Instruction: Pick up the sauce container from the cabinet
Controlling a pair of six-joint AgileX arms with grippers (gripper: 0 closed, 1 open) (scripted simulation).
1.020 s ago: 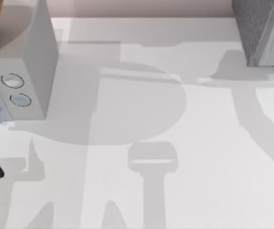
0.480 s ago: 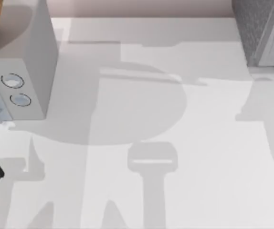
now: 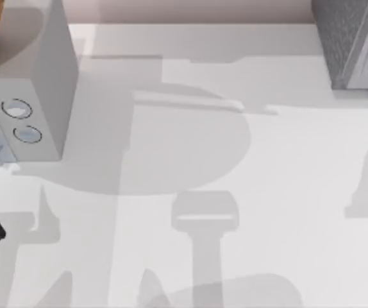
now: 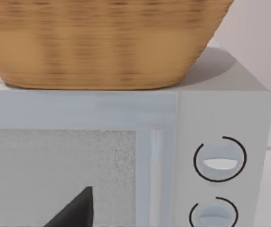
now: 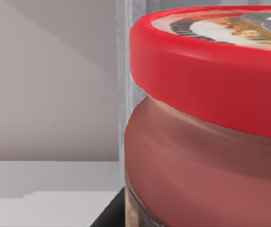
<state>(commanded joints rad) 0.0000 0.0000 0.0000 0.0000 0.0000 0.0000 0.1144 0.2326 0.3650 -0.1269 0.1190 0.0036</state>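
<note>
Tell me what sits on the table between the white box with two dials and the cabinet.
Nothing: in the top view, bare table with shadows runs from the white box to the cabinet.

I count one cabinet [image 3: 354, 42] at the table's [image 3: 280, 179] far right and one white box [image 3: 33, 90] at the far left. That box carries two round dials [image 3: 17, 109]. One wicker basket [image 4: 102, 42] sits on top of it. Close before my right wrist stands one jar [image 5: 206, 142] with one red lid [image 5: 211, 71].
</note>
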